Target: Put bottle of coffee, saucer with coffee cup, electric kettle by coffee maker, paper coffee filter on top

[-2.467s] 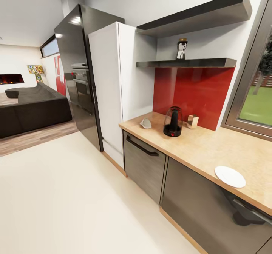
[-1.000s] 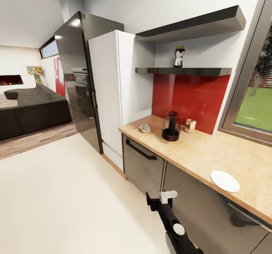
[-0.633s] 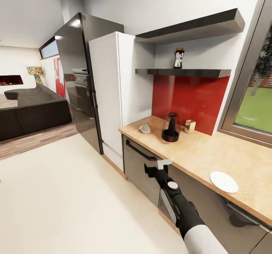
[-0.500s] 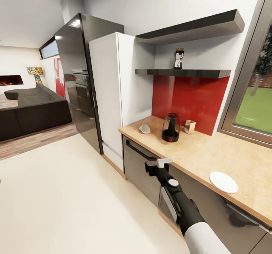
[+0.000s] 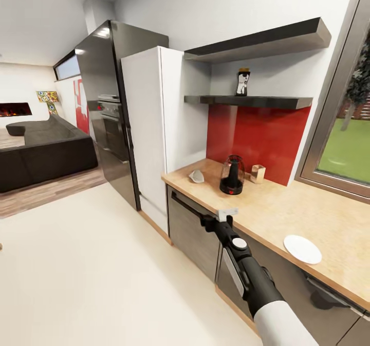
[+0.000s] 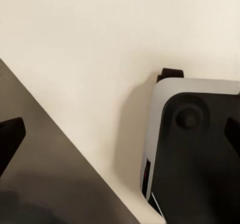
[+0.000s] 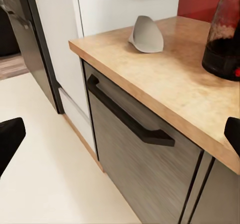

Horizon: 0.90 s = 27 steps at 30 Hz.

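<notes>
The bottle of coffee (image 5: 242, 82), dark with a white label, stands on the thin kitchen shelf (image 5: 257, 101). On the countertop (image 5: 277, 207) the electric kettle (image 5: 232, 175) sits by the red backsplash. The paper coffee filter (image 5: 196, 176) lies to its left, also close in the right wrist view (image 7: 146, 35). The saucer (image 5: 302, 249) lies near the front edge at right. My right gripper (image 5: 218, 216) is open and empty, level with the counter's front edge. My left gripper (image 6: 120, 134) hangs open over the floor. The coffee maker is out of view.
A small beige item (image 5: 257, 173), too small to identify, stands right of the kettle. A thicker dark board (image 5: 262, 40) hangs above the shelf. A grey drawer front with a black handle (image 7: 127, 116) is under the counter. A white cabinet (image 5: 154, 130) and black fridge (image 5: 103, 109) stand left.
My right arm has come up into view from below and risen along the cabinet front to the counter edge. The camera has shifted a little; the counter items have not moved.
</notes>
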Available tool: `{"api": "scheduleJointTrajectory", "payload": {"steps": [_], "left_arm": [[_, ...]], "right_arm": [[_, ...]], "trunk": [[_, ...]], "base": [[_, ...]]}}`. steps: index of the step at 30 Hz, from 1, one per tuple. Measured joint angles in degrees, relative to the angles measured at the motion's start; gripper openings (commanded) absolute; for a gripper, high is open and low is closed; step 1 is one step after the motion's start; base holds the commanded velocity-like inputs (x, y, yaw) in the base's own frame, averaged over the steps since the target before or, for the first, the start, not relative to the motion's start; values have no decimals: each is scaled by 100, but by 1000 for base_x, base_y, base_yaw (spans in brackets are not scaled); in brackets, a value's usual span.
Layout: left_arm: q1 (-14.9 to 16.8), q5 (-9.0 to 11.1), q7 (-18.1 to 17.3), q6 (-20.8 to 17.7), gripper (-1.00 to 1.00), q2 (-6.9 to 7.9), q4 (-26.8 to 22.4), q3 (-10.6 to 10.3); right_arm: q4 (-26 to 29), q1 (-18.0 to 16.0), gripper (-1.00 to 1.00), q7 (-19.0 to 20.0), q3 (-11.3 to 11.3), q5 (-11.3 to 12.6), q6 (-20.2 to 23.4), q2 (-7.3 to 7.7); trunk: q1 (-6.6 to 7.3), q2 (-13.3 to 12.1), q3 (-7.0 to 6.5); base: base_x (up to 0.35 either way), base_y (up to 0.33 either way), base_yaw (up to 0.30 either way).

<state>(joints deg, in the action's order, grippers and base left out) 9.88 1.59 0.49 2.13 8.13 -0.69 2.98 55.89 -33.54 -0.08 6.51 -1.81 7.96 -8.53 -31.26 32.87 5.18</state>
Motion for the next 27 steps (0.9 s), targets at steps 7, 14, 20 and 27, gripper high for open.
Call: {"api": "scheduleJointTrajectory", "payload": {"steps": [7,14,20,27], "left_arm": [[0,0,0,-3,100,3,1,1],[0,8,0,5,100,4,15,4],[0,8,0,2,100,0,24,8],[0,3,0,-4,100,13,34,7]], "right_arm": [[88,0,100,0,-10,6,111,1],[432,0,100,0,-2,-2,450,9],[601,1,100,0,-8,-2,767,10],[552,1,100,-7,-3,-16,771,11]], "trunk": [[154,-282,-112],[308,-563,-194],[441,-805,-302],[551,-1008,-393]], "base": [[0,0,0],[0,0,0],[0,0,0],[0,0,0]]}}
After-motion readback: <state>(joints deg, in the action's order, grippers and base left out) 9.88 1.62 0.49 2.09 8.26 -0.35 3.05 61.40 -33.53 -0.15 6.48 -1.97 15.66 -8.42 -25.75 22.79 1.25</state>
